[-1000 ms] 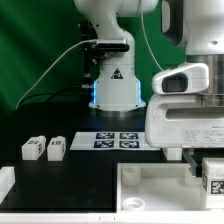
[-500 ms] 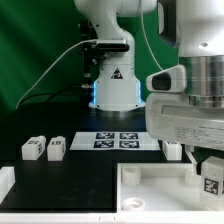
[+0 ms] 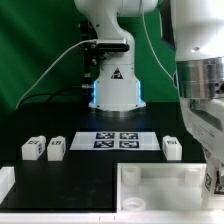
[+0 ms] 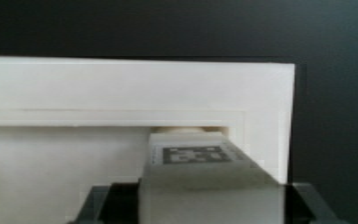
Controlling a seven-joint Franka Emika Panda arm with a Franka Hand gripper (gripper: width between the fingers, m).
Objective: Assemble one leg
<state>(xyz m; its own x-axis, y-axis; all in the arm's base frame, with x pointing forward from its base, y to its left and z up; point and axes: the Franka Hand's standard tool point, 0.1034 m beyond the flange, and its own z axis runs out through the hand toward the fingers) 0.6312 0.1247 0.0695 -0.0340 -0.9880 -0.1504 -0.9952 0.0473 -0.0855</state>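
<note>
Exterior view: my arm fills the exterior view's right side, wrist low over the white panel at the front, near its right corner. My gripper is mostly cut off by the frame edge; a bit of tagged leg shows at its tip, just over the panel. Fingers not readable from here. Three more legs lie loose on the black table: a pair of legs side by side on the exterior view's left, and a single leg on the right, just past the marker board, which lies flat between them in front of my base. A white wall piece sits at the front left corner. Wrist view: the leg is in my grip, tagged face up, far end touching or sitting in the panel's inner wall area; can't tell if it is seated in a socket. My fingers show dark on both sides of the leg, pressed against it, so I'm pinching the leg. Black table behind the panel rim.
</note>
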